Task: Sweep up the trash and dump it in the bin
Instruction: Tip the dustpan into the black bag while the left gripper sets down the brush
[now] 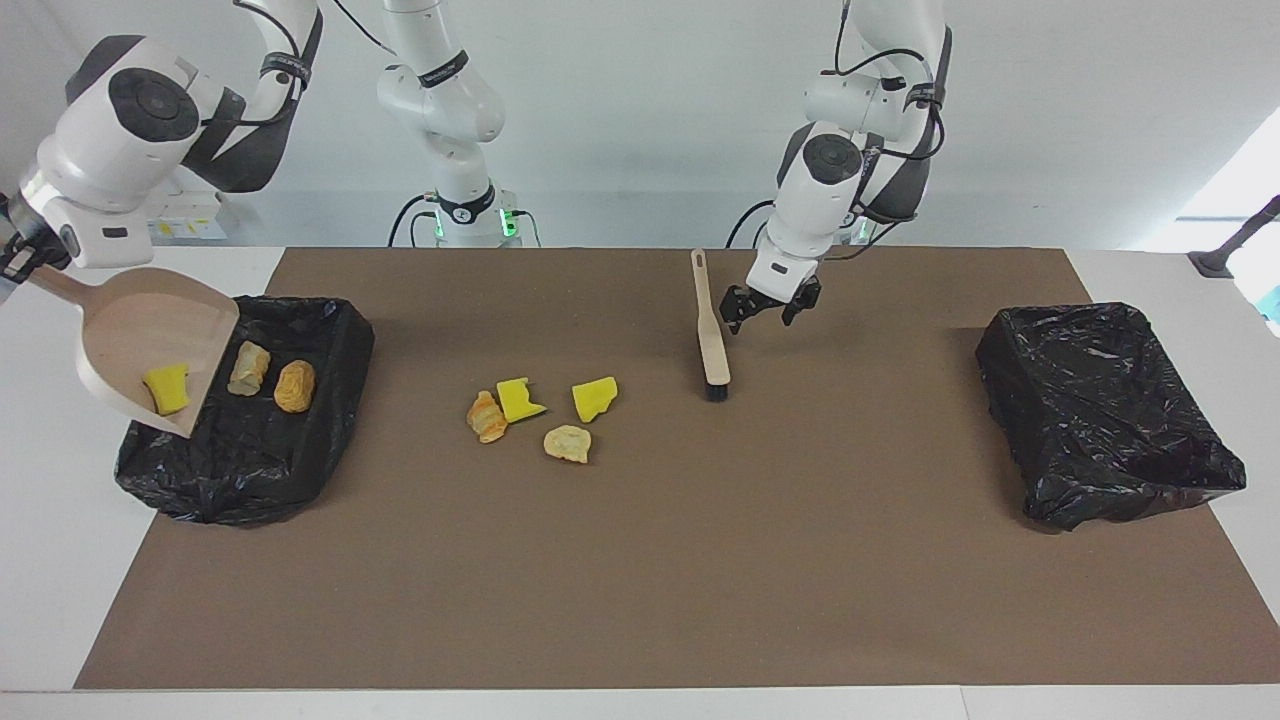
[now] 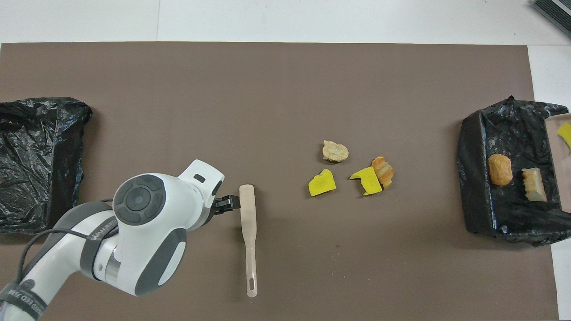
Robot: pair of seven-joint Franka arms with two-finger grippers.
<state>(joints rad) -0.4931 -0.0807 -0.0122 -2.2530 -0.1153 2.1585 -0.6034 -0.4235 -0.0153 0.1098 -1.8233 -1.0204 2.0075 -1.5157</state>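
Note:
My right gripper (image 1: 18,258) is shut on the handle of the beige dustpan (image 1: 150,340), holding it tilted over the black-lined bin (image 1: 250,470) at the right arm's end. One yellow scrap (image 1: 167,388) lies in the pan. Two tan scraps (image 1: 248,368) (image 1: 294,385) lie in that bin (image 2: 508,218). Several scraps, yellow (image 1: 594,398) and tan (image 1: 568,443), lie mid-mat; they also show in the overhead view (image 2: 321,183). The brush (image 1: 711,330) (image 2: 248,232) lies on the mat. My left gripper (image 1: 770,305) (image 2: 225,203) is open and empty, just above the mat beside the brush.
A second black-lined bin (image 1: 1100,410) (image 2: 40,160) stands at the left arm's end of the brown mat (image 1: 700,580). The white base of my right arm (image 1: 440,100) stands at the robots' edge of the table.

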